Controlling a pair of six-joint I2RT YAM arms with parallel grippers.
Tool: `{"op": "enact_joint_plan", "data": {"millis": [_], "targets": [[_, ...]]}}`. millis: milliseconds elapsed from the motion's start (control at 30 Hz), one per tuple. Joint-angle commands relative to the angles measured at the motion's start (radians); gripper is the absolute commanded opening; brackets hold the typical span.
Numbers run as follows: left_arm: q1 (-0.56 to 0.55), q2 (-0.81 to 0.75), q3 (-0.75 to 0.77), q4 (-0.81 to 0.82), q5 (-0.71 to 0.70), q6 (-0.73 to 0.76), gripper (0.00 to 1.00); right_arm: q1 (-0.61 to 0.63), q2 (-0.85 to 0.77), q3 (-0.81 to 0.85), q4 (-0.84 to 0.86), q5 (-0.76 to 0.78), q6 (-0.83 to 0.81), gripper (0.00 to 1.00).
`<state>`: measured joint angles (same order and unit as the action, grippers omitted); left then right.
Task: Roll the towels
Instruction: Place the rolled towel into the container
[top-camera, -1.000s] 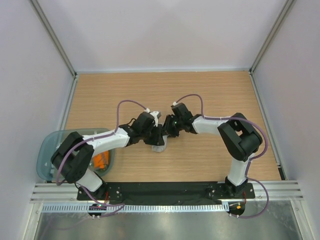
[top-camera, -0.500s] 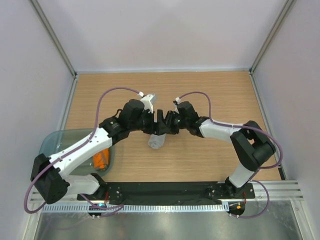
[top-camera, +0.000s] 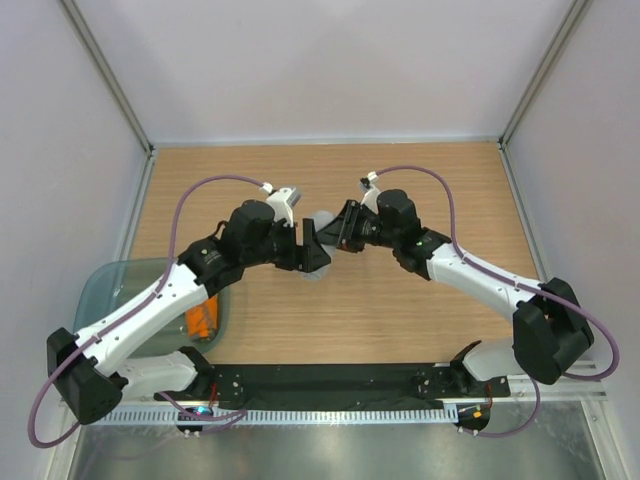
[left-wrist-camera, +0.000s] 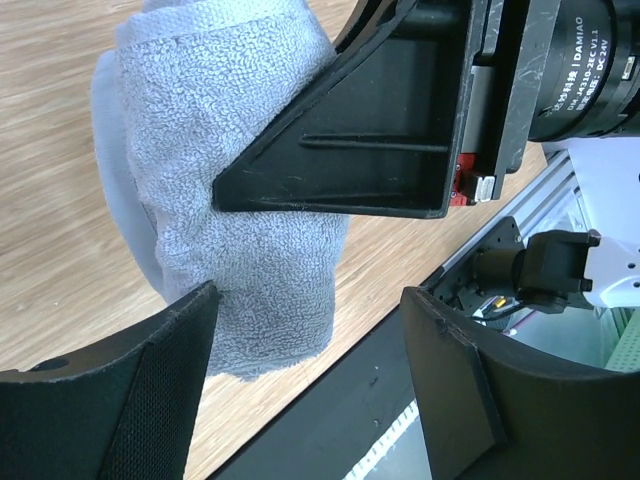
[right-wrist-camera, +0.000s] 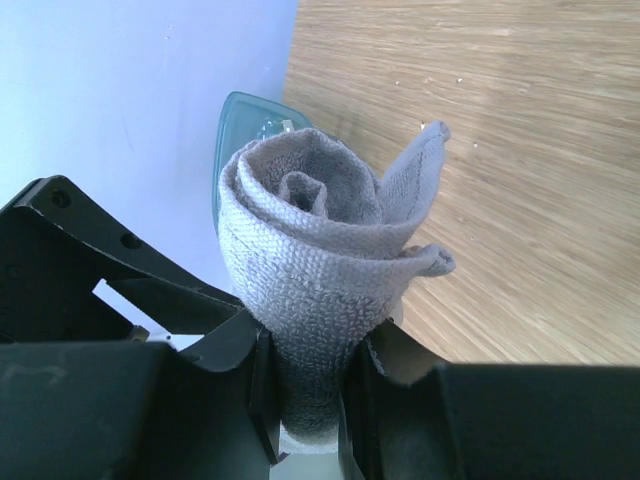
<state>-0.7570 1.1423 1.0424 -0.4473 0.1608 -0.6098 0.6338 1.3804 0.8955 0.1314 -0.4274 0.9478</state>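
The grey towel (right-wrist-camera: 320, 260), wound into a tight roll, is clamped about its lower part between the narrowly set jaws of the right end effector (right-wrist-camera: 308, 378). Its spiral end and a loose flap are seen standing clear beyond the fingers (right-wrist-camera: 180, 390). The left end effector (left-wrist-camera: 305, 310) is spread wide with nothing gripped. It is placed about the roll's other end, and whether either pad touches the cloth cannot be told.

Both end effectors are brought together over the middle of the table (top-camera: 430, 180). The roll is held clear of the wood. Bare wood is left toward the far edge and to the right, up to the enclosure walls. At the near left edge, beside the left arm, the teal tub (top-camera: 100, 290) is placed, and the orange towel (top-camera: 203, 318) is seen lying in it.
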Motion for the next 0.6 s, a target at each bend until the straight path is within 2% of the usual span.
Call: {"op": "enact_joint_plan", "data": {"millis": [0, 100, 267, 300, 367, 500, 567], "targets": [[0.004, -0.004, 0.005, -0.036, 0.029, 0.008, 0.76, 0.0, -0.038, 0.078, -0.033, -0.037, 0.037, 0.01], [-0.027, -0.007, 0.008, -0.037, 0.011, 0.024, 0.84, -0.002, -0.027, 0.121, -0.088, -0.034, 0.051, 0.01], [-0.111, 0.034, 0.062, -0.106, -0.111, 0.057, 0.9, 0.0, -0.011, 0.152, -0.125, -0.033, 0.063, 0.01], [-0.146, 0.046, 0.077, -0.125, -0.212, 0.064, 0.9, -0.002, -0.006, 0.154, -0.125, -0.039, 0.069, 0.01], [-0.18, 0.082, 0.111, -0.181, -0.297, 0.071, 0.9, 0.0, -0.004, 0.163, -0.154, -0.045, 0.078, 0.01], [-0.238, 0.137, 0.18, -0.295, -0.583, 0.047, 0.87, 0.003, 0.0, 0.175, -0.179, -0.054, 0.086, 0.01], [-0.252, 0.163, 0.192, -0.34, -0.622, 0.051, 0.86, 0.003, 0.005, 0.178, -0.184, -0.063, 0.095, 0.01]]}}
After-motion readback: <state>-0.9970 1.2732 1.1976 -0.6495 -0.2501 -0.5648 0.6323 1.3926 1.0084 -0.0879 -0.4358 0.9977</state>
